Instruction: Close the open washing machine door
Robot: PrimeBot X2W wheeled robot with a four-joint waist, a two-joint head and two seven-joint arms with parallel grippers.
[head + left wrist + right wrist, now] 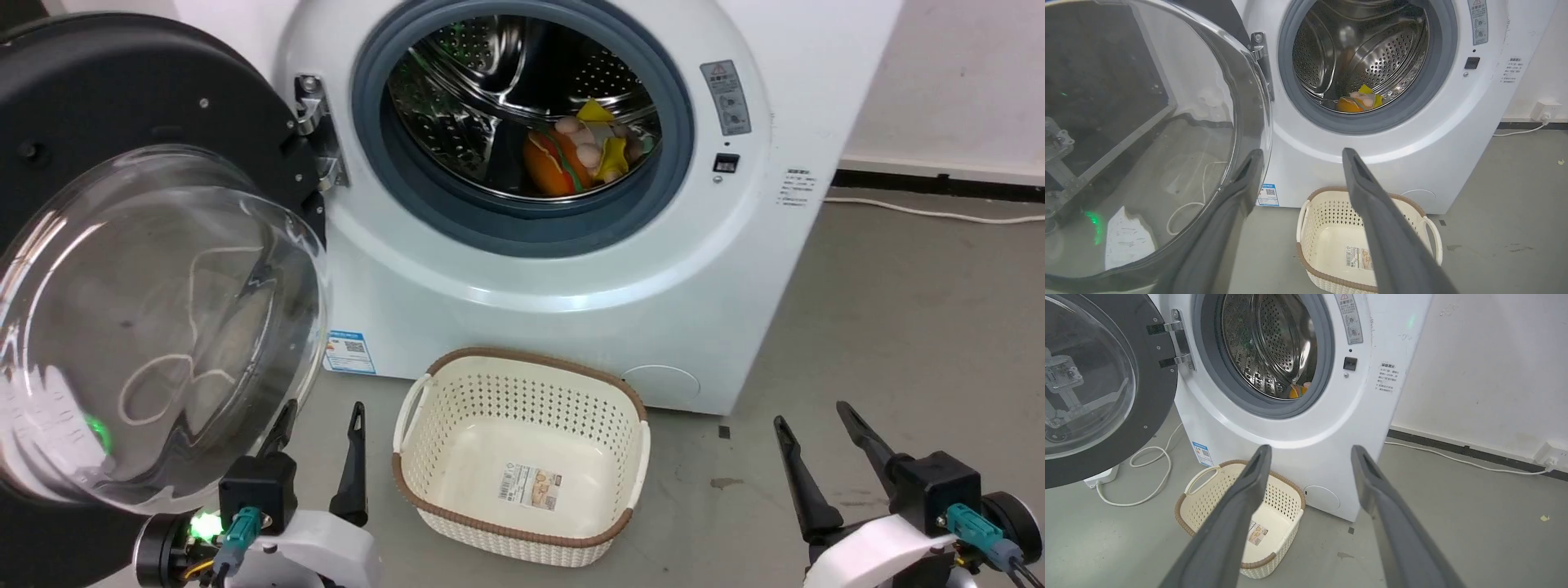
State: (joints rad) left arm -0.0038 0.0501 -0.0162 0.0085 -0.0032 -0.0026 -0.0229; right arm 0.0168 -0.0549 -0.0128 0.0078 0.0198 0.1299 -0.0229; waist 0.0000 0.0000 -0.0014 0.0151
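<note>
The washing machine door (122, 73) hangs wide open at the left on its metal hinge (314, 131), its clear glass bowl (155, 327) bulging toward me. The white washing machine (531, 310) shows its steel drum (473, 82) and grey gasket. My left gripper (322, 416) is open, low beside the bowl's lower right edge. In the left wrist view the left gripper (1301, 152) has one finger (1241, 188) close against the door's glass (1147, 122); whether they touch I cannot tell. My right gripper (812, 415) is open and holds nothing, over the floor right of the machine.
A cream perforated basket (531, 357) stands on the floor right before the washer, between my grippers. Colourful toys (571, 155) lie in the drum. A white cable (1155, 473) loops on the floor under the door, and another cable (939, 214) runs along the right wall.
</note>
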